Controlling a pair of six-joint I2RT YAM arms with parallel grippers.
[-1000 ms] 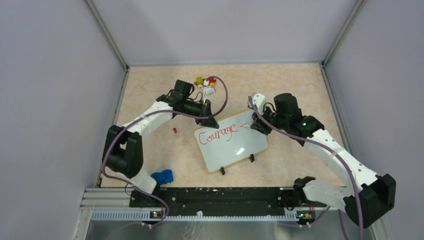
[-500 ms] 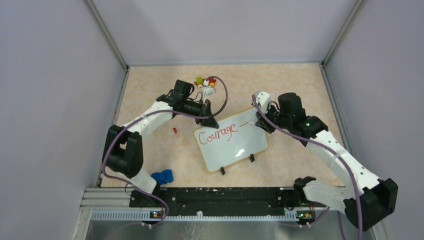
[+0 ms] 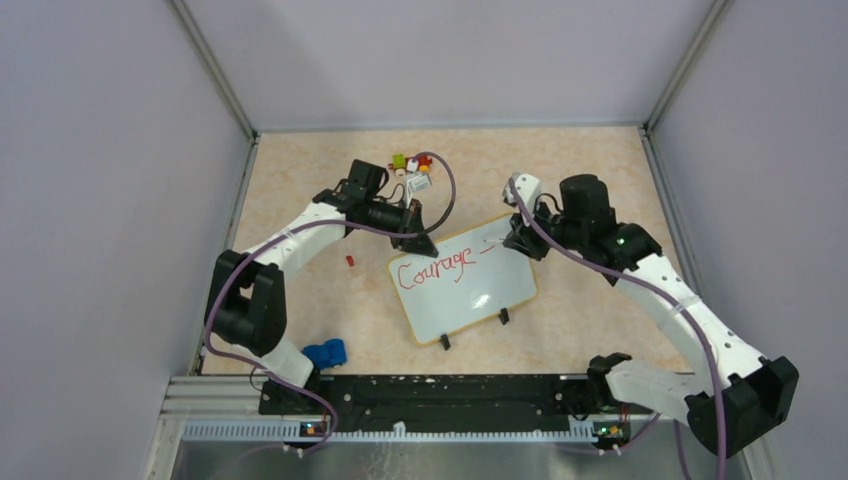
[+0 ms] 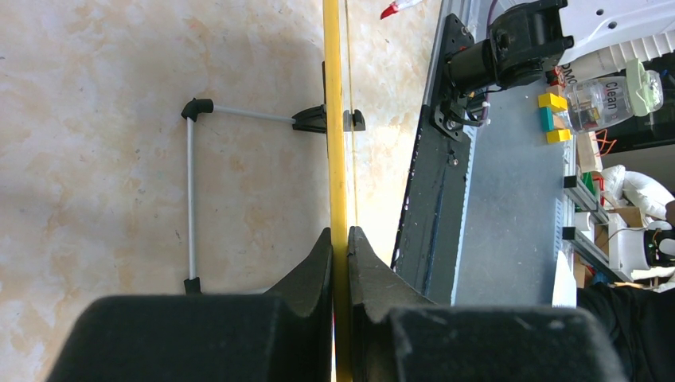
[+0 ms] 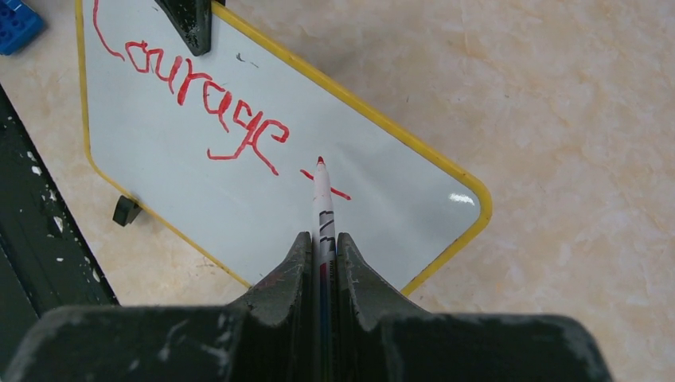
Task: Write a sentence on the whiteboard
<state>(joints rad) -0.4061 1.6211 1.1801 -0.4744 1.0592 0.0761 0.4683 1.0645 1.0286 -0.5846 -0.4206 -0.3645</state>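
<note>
I think the job now is to start the next word after "Courage"; to do it well, the right fingers (image 5: 304,251) should press the marker (image 5: 321,199) only softly, so the tip slides and does not push the board (image 3: 470,295) back; the strokes should be small and slow, with a little gap after the last letter; there is not much white left on that line before the right rim, so later words may fit better on a line below; the left fingers (image 4: 328,247) should hold tight all through, so the board does not wobble; the board is in the middle of the desk (image 3: 320,190), between the two arms, propped on a thin wire stand (image 4: 191,199) at its back; the left fingers are shut tight on its yellow rim at the far left corner; the right fingers are shut tight on the marker, and they hang over the far right part of the board; the red tip points at the board just right of the sentence (image 5: 199,87), at one end of a short red dash (image 5: 341,193); I cannot tell if the tip is touching the board or is just off it.
</note>
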